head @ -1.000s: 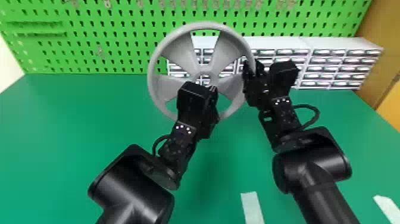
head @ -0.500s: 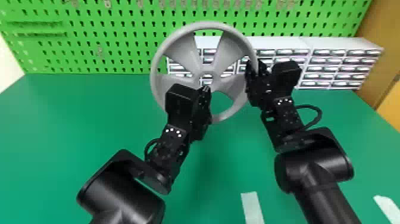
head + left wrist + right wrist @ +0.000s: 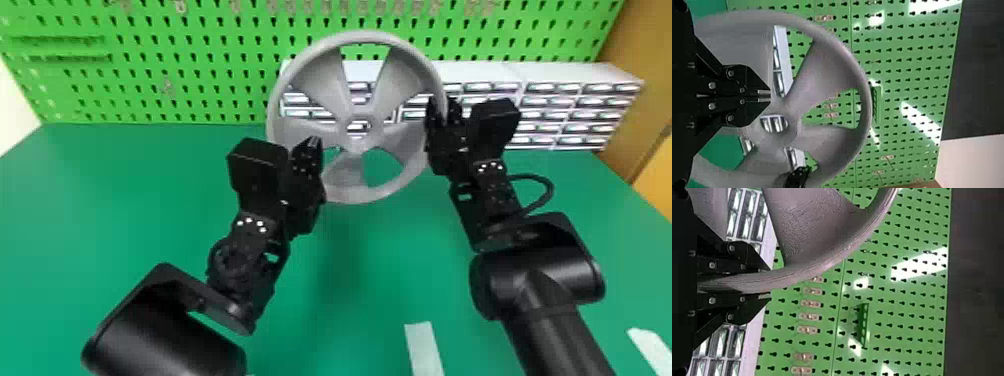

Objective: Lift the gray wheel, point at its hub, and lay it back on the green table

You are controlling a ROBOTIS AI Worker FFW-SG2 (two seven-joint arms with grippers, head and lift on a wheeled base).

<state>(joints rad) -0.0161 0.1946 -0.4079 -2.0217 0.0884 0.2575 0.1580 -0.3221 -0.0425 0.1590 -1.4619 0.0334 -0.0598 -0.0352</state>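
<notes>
While our right gripper [image 3: 768,284] clamps the gray wheel [image 3: 395,135] by its rim, upright over the green tabletop [image 3: 135,210], our left gripper [image 3: 770,96] has its empty fingers pressed together near the hub [image 3: 358,146]. We judge the pointing to be in hand; next we need to clear the left arm and lower the wheel gently. Beyond it stand drawer units [image 3: 560,115] and a green pegboard [image 3: 200,65].
</notes>
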